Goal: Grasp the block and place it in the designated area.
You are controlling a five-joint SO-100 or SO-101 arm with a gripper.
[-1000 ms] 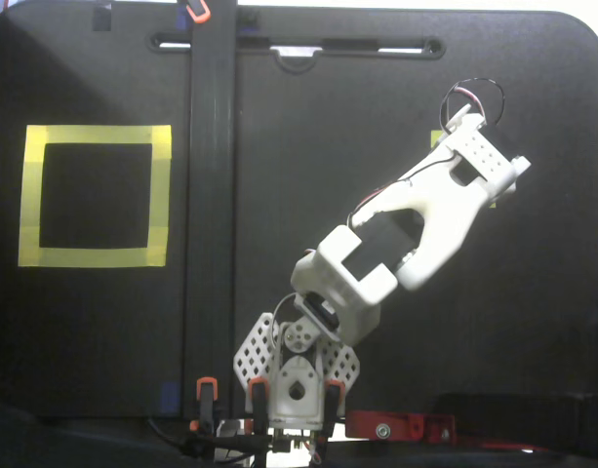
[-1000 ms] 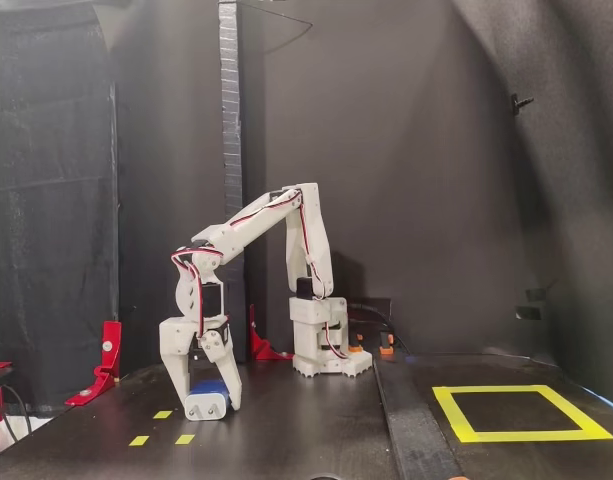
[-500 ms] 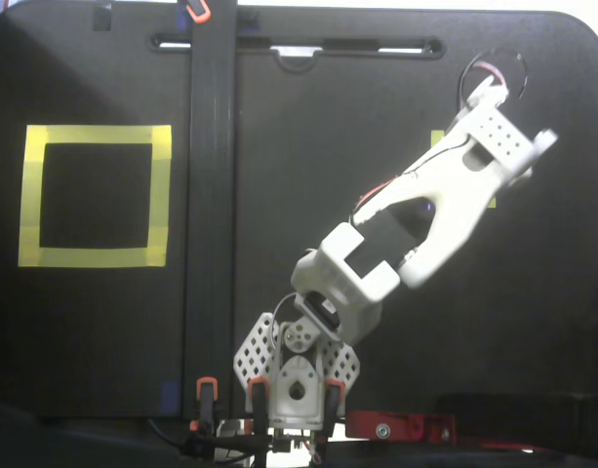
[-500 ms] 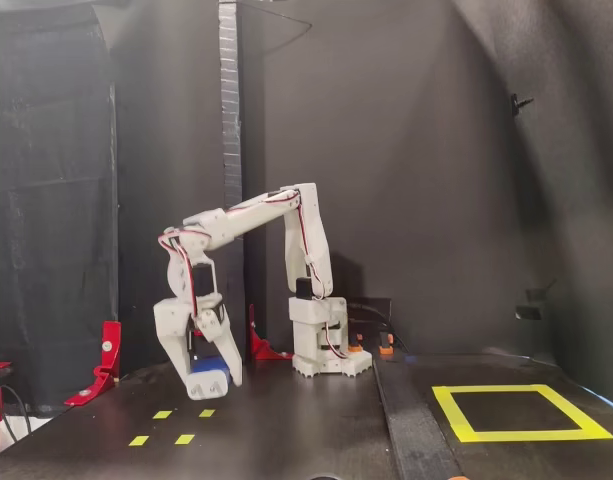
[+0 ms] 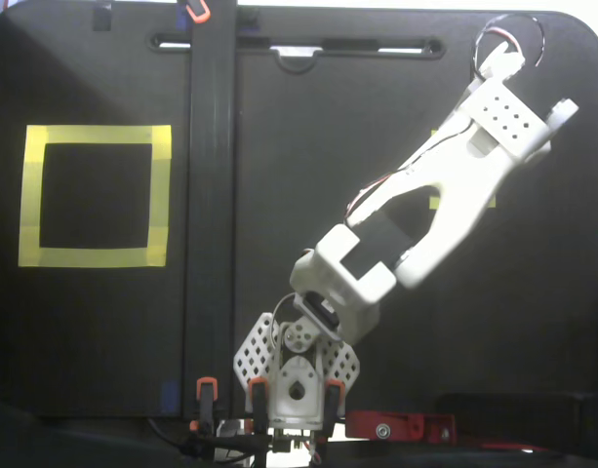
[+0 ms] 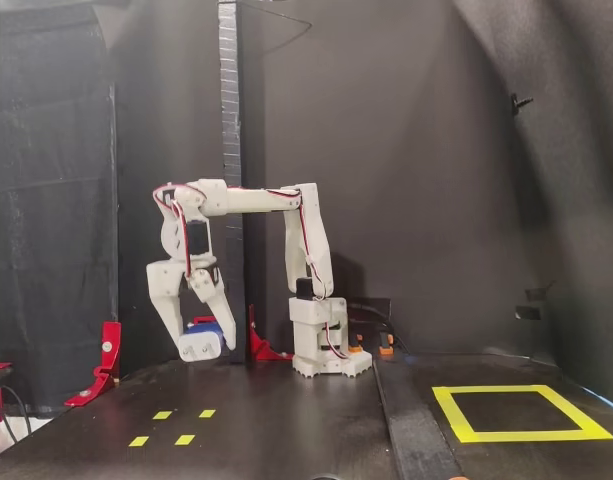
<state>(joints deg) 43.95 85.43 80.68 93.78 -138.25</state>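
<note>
In the fixed side view my white gripper [image 6: 203, 343] hangs at the left, well above the black table, shut on the small dark-blue block [image 6: 205, 328]. The block sits between the fingertips with its pale end low. The designated area, a square of wide yellow tape, lies at the right front in that view [image 6: 520, 412]. From above, the same yellow square [image 5: 96, 195] is at the left, and the arm [image 5: 455, 185] reaches to the upper right. There the arm hides the gripper and the block.
Several small yellow markers [image 6: 172, 427] lie on the table below the gripper. A dark flat bar lies between the arm and the yellow square. Red clamps [image 6: 106, 360] sit at the table's left edge, and the arm's base [image 6: 324, 350] stands behind.
The arm has lifted the block from the table by the yellow markers to well above it. Seen from above, the wrist swung farther toward the upper right.
</note>
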